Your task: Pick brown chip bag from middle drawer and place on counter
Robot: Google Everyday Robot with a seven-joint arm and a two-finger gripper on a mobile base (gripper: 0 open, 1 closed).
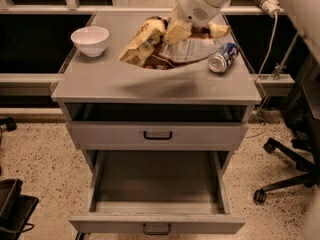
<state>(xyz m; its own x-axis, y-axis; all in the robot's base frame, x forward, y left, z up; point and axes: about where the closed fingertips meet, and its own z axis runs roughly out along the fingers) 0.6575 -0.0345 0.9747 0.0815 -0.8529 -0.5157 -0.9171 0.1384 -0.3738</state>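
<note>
The brown chip bag (150,46) hangs tilted just above the back middle of the counter (150,84), its tan end to the left and its pale printed back facing me. My gripper (197,31) is shut on the bag's right part, with pale fingers (177,32) on either side of it. The bag casts a shadow on the counter in front. The middle drawer (157,184) is pulled out below and is empty. Its black handle (157,229) faces me.
A white bowl (90,40) stands at the counter's back left. A blue and white can (223,57) lies on its side at the right, close to the bag. A closed drawer (157,134) is above the open one. An office chair base (285,176) stands right, a black bin (12,206) lower left.
</note>
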